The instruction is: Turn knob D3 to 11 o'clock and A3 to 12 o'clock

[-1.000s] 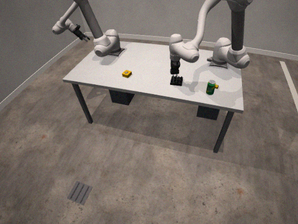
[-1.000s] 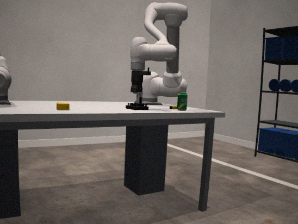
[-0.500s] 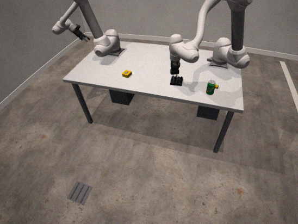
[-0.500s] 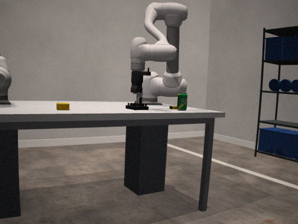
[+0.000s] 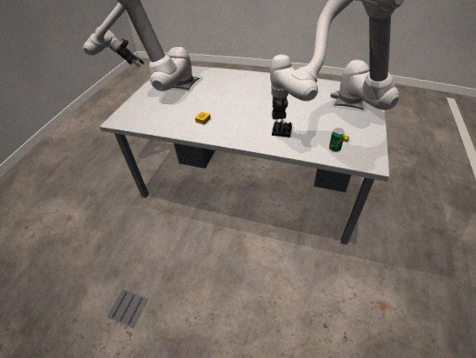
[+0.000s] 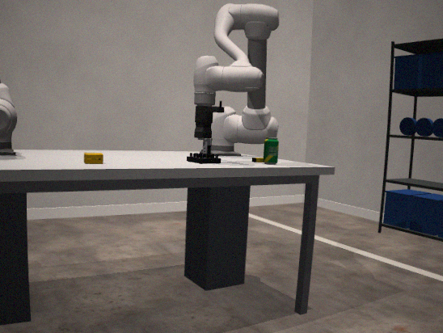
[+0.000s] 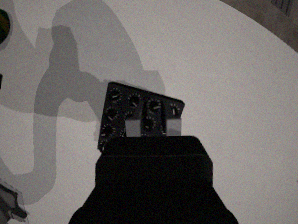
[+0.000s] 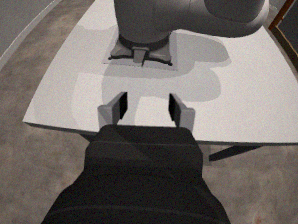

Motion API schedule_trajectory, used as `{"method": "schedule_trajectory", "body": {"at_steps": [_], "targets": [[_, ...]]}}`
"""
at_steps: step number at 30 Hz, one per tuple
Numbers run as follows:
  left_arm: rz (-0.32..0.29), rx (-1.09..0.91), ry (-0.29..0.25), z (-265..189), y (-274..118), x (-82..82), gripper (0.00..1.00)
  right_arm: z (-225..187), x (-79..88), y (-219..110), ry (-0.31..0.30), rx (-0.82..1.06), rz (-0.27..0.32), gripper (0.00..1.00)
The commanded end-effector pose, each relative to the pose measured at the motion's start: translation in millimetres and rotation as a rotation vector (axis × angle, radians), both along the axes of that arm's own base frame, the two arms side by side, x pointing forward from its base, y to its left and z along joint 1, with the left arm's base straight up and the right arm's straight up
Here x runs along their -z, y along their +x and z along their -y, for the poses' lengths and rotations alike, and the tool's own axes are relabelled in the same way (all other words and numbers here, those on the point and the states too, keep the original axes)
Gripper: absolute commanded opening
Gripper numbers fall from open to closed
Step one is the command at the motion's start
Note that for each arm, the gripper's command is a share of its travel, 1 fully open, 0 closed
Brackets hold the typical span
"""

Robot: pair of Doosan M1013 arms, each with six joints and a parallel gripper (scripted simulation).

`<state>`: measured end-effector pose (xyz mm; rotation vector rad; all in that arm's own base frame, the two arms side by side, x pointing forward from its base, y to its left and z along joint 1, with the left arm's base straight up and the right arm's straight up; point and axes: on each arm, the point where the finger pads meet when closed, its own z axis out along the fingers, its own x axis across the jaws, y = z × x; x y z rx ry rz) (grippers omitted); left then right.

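With its fingers parted and gripping nothing, the left gripper (image 5: 279, 121) (image 6: 207, 153) (image 7: 153, 109) is straddling a knob (image 7: 149, 123), ideally centring and lowering straight before closing, sparing near neighbours.

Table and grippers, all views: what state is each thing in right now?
Left gripper: fingers partly open, down at the knob box.
Right gripper: open, empty.
Knob box: flat, knobs up.
Green can: upright.
Yellow box: lying flat.
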<state>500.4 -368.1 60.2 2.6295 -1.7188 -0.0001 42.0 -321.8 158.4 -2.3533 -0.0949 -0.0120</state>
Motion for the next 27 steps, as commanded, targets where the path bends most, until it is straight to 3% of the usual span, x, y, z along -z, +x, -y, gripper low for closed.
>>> {"method": "schedule_trajectory", "body": {"at_steps": [1,10,27], "targets": [[0.001,0.0,0.0,0,0,2.1,0.46,0,-0.4,0,-0.001,0.0,0.0,1.0],[0.001,0.0,0.0,0,0,11.7,0.46,0,-0.4,0,-0.001,0.0,0.0,1.0],[0.001,0.0,0.0,0,0,12.1,0.46,0,-0.4,0,-0.001,0.0,0.0,1.0]]}}
